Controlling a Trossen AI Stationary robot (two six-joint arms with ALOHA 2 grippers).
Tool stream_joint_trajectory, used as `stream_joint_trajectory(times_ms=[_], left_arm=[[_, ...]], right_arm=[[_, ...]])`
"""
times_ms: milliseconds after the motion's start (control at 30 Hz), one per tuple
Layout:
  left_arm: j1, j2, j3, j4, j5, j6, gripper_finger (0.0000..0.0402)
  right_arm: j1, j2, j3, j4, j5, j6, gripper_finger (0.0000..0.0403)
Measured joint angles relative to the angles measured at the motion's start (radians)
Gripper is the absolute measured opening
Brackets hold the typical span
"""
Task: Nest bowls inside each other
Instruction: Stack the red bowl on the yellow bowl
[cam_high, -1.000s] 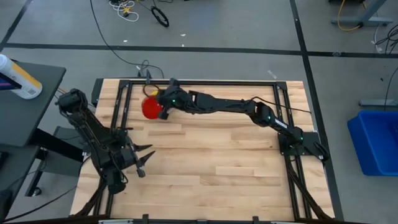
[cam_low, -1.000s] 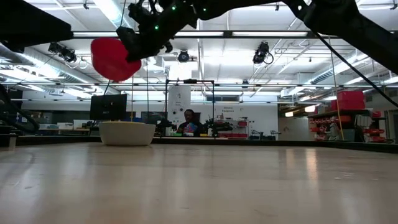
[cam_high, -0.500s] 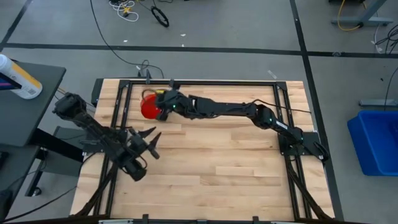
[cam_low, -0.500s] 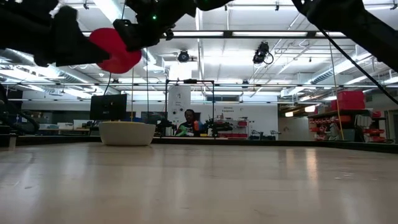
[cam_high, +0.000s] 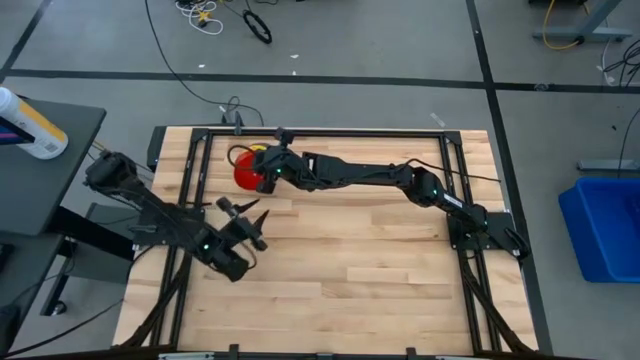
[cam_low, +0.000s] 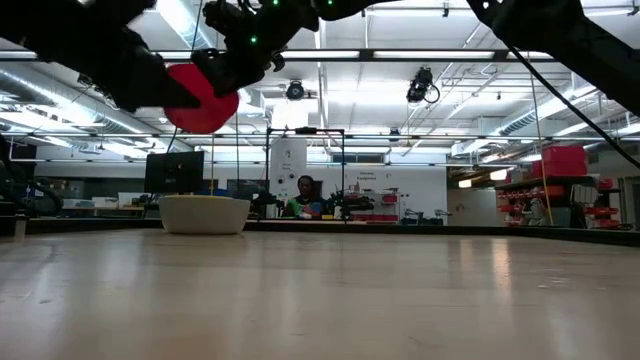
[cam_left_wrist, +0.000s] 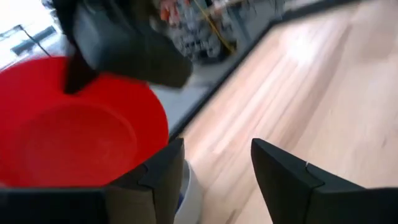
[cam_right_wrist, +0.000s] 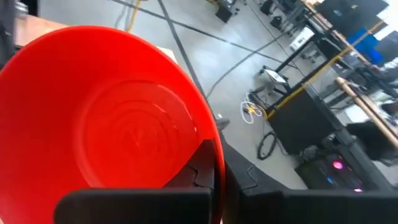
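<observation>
My right gripper (cam_high: 268, 177) reaches to the table's far left and is shut on a red bowl (cam_high: 246, 171), held high above the table (cam_low: 203, 98). Below the red bowl, a white bowl with a yellow rim showing inside it (cam_low: 204, 214) stands on the wood; in the high view only a yellow edge (cam_high: 257, 149) of it peeks out. My left gripper (cam_high: 251, 212) hovers open, nearer the front edge than the red bowl, pointing toward it. The left wrist view shows the red bowl (cam_left_wrist: 74, 124) beyond the open fingers (cam_left_wrist: 217, 168). My right gripper clamps the red bowl's rim (cam_right_wrist: 219, 163), one finger inside the bowl (cam_right_wrist: 137, 205) and one outside the wall. The fingers come roughly level from the table's right side. The bowl is lifted clear and tilted, its opening turned toward the gripper.
A black metal frame (cam_high: 195, 150) borders the table near the bowls. Broad bare wood (cam_high: 380, 250) lies in the middle and to the right. A person sits far off in the room behind (cam_low: 305, 195).
My left gripper has swung from near the front left toward the far edge and the red bowl, rolling its wrist as it went. The red bowl stays high in my right gripper and has turned slightly in place.
</observation>
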Motion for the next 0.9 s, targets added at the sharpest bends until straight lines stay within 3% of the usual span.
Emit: stream_joint_trajectory(times_ms=[133,333,433,567,900], left_arm=[[0.096,0.0,0.0,-0.078,0.085,-0.027,0.0189],[0.203,0.0,0.0,-0.167,0.115,-0.097,0.016],[0.24,0.0,0.0,-0.173,0.121,-0.102,0.0115],[0.275,0.0,0.0,-0.185,0.122,-0.098,0.0017],[0.275,0.001,-0.003,-0.236,0.027,-0.119,0.0003]], right_arm=[[0.004,0.0,0.0,0.001,-0.003,0.0,0.0004],[0.011,0.0,0.0,0.01,0.018,-0.01,0.0004],[0.013,0.0,0.0,0.01,0.019,-0.012,0.0004],[0.013,0.0,0.0,0.004,0.018,-0.004,0.0005],[0.032,0.0,0.002,0.026,0.017,0.031,0.0005]])
